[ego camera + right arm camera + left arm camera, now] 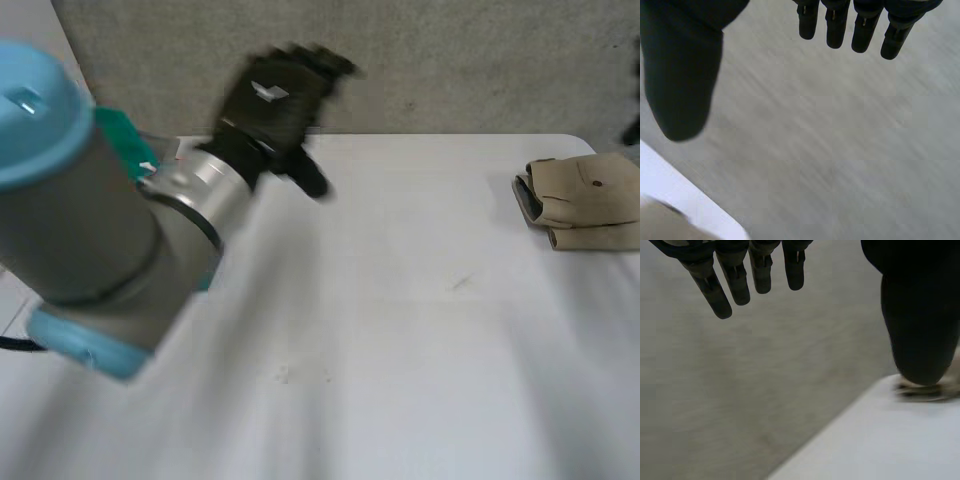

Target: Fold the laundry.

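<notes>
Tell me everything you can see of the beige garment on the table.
The beige garment looks like soft cloth, folded into a compact stack of layers, with a small dark dot, perhaps a button, on top. It lies flat near the far right corner of the white table. Nothing visible rests on it.

the folded beige cloth (585, 200) is cut off at the head view's edge.
</notes>
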Controlling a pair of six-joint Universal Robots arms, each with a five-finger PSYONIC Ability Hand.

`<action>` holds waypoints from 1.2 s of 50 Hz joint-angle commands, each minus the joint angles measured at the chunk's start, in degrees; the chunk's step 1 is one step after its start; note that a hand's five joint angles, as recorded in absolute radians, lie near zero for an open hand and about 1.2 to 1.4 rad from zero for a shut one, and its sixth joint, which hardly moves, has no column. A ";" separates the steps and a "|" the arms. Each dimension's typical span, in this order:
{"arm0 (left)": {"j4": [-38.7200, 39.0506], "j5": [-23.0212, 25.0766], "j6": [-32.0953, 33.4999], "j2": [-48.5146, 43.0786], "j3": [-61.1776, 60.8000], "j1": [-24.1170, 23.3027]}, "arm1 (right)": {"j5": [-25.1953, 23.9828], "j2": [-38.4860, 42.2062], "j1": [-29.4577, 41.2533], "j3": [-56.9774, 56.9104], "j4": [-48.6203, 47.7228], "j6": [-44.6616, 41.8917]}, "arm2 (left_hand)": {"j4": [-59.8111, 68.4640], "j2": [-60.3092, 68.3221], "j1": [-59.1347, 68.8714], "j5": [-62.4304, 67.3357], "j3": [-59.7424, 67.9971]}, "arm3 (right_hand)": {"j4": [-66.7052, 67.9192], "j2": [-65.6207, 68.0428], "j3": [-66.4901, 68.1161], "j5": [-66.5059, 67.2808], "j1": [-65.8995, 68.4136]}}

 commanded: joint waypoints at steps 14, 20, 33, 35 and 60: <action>3.53 9.75 20.92 -22.55 11.58 35.33 | -18.27 -17.74 17.82 30.54 22.77 -13.20 | 0.52 0.45 0.19 0.15 0.13 | -2.63 -2.40 -2.48 -2.62 -3.29; 4.24 11.61 23.11 -30.82 18.45 36.48 | -18.01 -17.74 18.00 32.82 22.68 -14.61 | 15.81 15.74 15.48 15.44 15.42 | -2.63 -2.40 -2.48 -2.62 -3.29; 5.47 11.35 21.11 -27.08 16.01 30.25 | -14.23 -21.42 16.07 33.79 22.25 -14.17 | 67.79 67.72 67.46 67.41 67.39 | -2.63 -2.40 -2.48 -2.62 -3.29; 5.47 11.43 18.73 -22.67 13.19 28.05 | -13.44 -22.65 14.67 33.79 21.72 -13.47 | 67.79 67.72 67.46 67.41 67.39 | -2.63 -2.40 -2.48 -2.62 -3.29; 5.56 11.35 -8.44 -10.27 -4.40 -6.42 | -10.36 -27.67 6.93 32.56 17.58 -1.43 | 0.69 0.62 0.36 0.32 0.30 | -2.63 -2.40 -2.48 -2.62 -3.29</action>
